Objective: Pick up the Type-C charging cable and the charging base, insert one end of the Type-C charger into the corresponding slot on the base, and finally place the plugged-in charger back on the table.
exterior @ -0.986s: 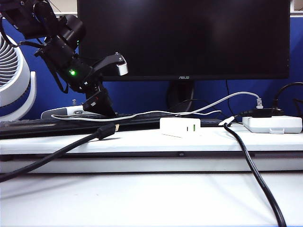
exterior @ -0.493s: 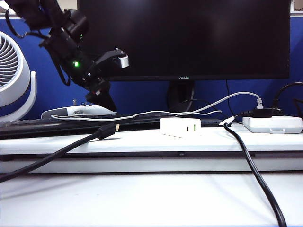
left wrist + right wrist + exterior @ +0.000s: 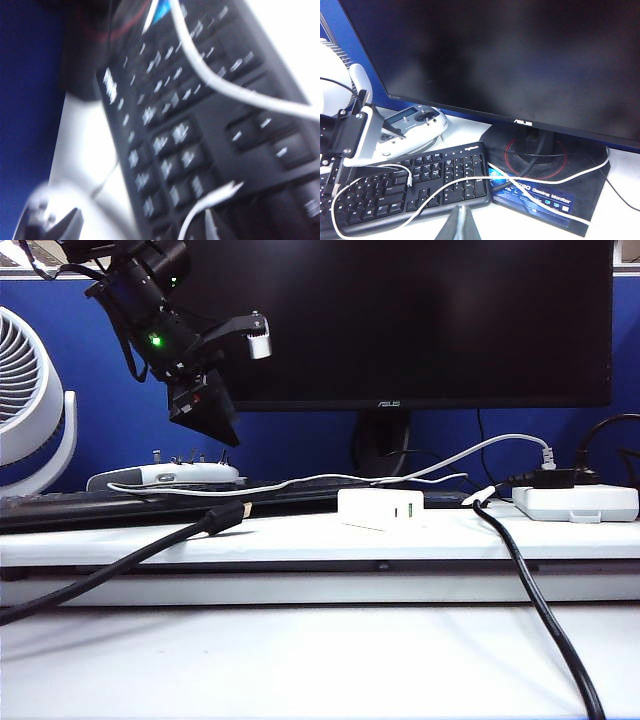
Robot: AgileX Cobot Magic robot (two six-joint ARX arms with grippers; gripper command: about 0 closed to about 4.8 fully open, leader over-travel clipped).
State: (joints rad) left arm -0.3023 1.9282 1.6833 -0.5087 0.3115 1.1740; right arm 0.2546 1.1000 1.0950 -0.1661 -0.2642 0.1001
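The thin white Type-C charging cable (image 3: 300, 480) lies across the black keyboard (image 3: 120, 502); the right wrist view shows it looping over the keys (image 3: 443, 187), with one plug end (image 3: 409, 176) on them. The white charging base (image 3: 381, 508), its green-lined ports facing front, rests on the table's raised ledge (image 3: 300, 536). My left gripper (image 3: 233, 378) hangs open and empty high above the keyboard's left part. Its blurred wrist view shows the cable (image 3: 225, 90) and a plug end (image 3: 222, 191). My right gripper (image 3: 458, 226) is shut, empty, over the table in front of the keyboard.
A large monitor (image 3: 390, 320) fills the back on a stand (image 3: 535, 150). A thick black cable (image 3: 540, 610) and another (image 3: 120, 565) trail over the ledge. A white power strip (image 3: 575, 502) sits far right, a grey controller (image 3: 165, 474) and a fan (image 3: 30, 400) at left.
My left gripper has risen well clear of the keyboard and turned at the wrist, still open. The cable, the base and the right gripper have not moved.
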